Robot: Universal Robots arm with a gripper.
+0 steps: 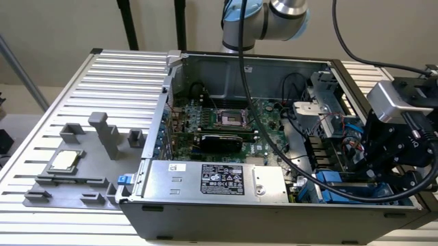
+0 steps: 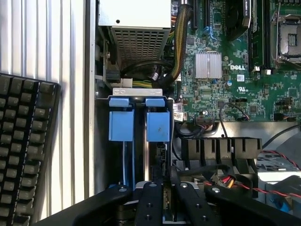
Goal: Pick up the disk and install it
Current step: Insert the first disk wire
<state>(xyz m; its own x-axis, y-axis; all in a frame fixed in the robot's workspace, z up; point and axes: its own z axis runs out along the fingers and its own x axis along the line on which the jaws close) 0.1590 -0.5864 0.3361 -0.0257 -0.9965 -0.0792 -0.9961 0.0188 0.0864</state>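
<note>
The disk [image 2: 157, 126] stands edge-on in the drive bay, its blue bracket end facing the wrist camera. A thin metal edge runs from the bracket down between my fingers [image 2: 149, 202]. My gripper [image 2: 164, 188] is shut on that edge. A second blue bracket [image 2: 121, 125] sits in the slot right beside it. In the exterior view my gripper [image 1: 371, 177] reaches down into the front corner of the open computer case on the exterior view's right, just above the blue bay parts [image 1: 333, 179].
The silver power supply box [image 1: 215, 180] with a black label lies beside the bay. The motherboard [image 1: 226, 123] fills the case floor, crossed by a black cable [image 1: 270, 138]. A keyboard [image 2: 23, 150] lies outside the case wall. A square chip [image 1: 63, 161] rests on the grey fixture.
</note>
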